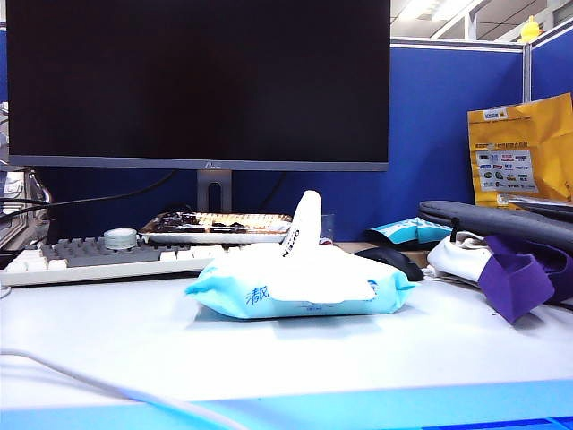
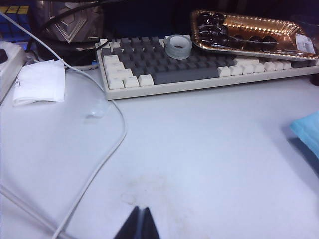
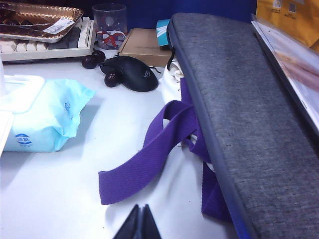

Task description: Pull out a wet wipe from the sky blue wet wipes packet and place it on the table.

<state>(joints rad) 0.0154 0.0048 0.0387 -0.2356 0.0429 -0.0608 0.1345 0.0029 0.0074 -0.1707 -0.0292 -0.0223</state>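
Observation:
The sky blue wet wipes packet lies in the middle of the table, with its white label flap standing upright. No wet wipe shows apart from the packet. Neither gripper appears in the exterior view. My left gripper is shut and empty above bare table, with the packet's corner well off to one side. My right gripper is also shut and empty, close to a purple strap. The packet lies farther off across the table from it.
A keyboard, tape roll and food tray sit behind the packet below the monitor. A black mouse, a purple-strapped bag and a grey sleeve crowd the right. A white cable crosses the front left.

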